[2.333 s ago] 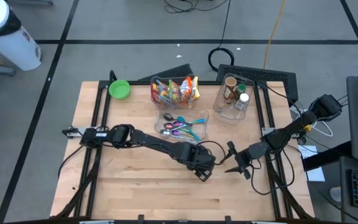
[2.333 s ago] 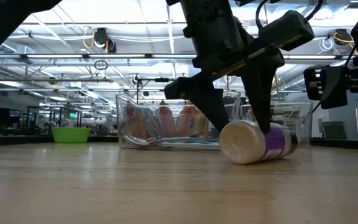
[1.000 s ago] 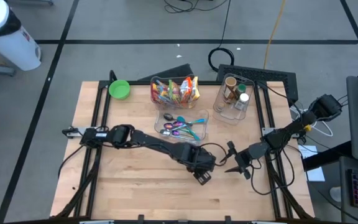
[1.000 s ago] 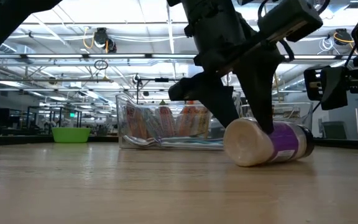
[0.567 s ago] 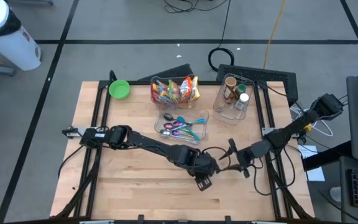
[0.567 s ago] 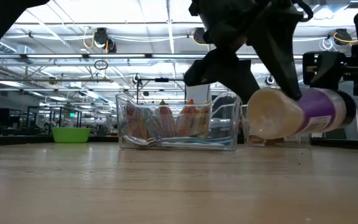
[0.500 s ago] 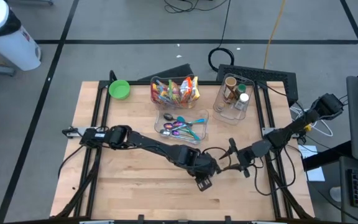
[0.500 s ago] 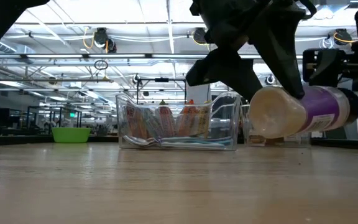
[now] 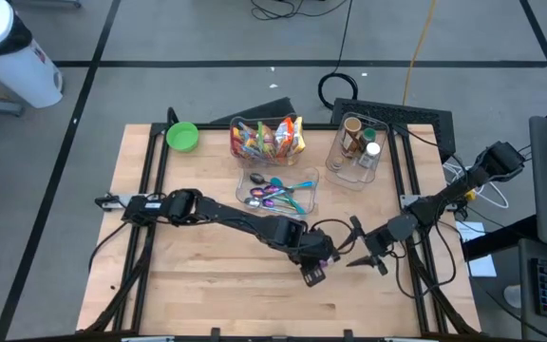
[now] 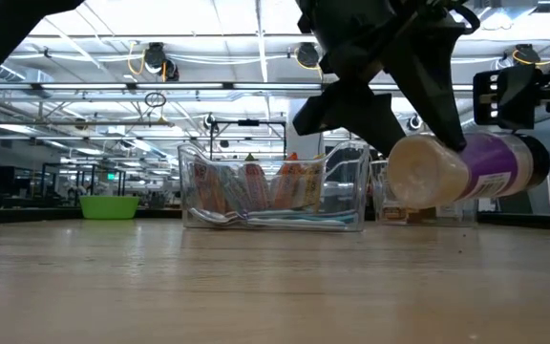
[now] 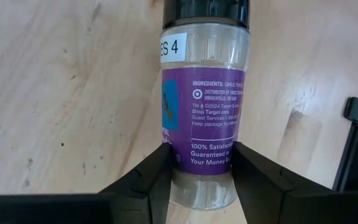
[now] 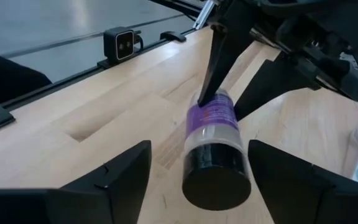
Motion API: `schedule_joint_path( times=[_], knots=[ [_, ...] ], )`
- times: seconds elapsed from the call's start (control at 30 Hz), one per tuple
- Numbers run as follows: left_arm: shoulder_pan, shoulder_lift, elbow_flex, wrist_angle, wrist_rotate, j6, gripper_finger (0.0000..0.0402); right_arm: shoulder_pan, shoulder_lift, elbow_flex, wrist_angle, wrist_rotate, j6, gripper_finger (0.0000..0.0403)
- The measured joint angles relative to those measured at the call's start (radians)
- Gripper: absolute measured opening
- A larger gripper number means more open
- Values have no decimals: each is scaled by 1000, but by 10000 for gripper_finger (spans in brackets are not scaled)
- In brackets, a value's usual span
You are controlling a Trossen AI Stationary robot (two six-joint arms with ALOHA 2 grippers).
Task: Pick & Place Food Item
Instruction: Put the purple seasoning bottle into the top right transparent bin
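Note:
A clear spice jar (image 10: 466, 170) with a purple label, a black cap and pale powder inside hangs roughly level above the wooden table (image 9: 207, 294). My left gripper (image 9: 311, 264) is shut on it near the table's right middle. The jar's black cap (image 12: 216, 182) points at my right gripper (image 9: 364, 255). That gripper stands open just to the right, its fingers spread either side of the cap end and apart from it in the right wrist view. My left gripper pinches the jar's body (image 11: 201, 160) between its two fingers, at the lower edge of the label toward the bottom end. The fingers (image 10: 433, 91) slant down from above and lie across the jar. The jar is lifted clear of the table, lying nearly level.
At the back of the table stand a clear bin of snack packets (image 9: 269, 138), a clear tray of spoons (image 9: 278, 190), a clear bin of bottles (image 9: 357, 147) and a green bowl (image 9: 182, 136). Bare wood lies along the near edge.
My left gripper has risen and rolled its wrist, lifting the jar off the table, where it lay a second ago. The jar now hangs clear and nearly level, shifted a little toward my right gripper.

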Motion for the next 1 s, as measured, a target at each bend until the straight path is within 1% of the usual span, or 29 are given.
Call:
schedule_joint_path(
  times=[0.23,0.37,0.5,1.0],
  knots=[
    [3,-2,0,2,3,3,154,-1,0,0,-3,9,-12,284],
    [3,-2,0,36,6,10,154,-2,0,0,5,83,-43,298],
    [9,-2,2,92,38,19,154,-2,0,0,34,79,-51,299],
    [32,-3,2,107,46,37,154,-2,0,0,-40,57,-24,295]
  ],
)
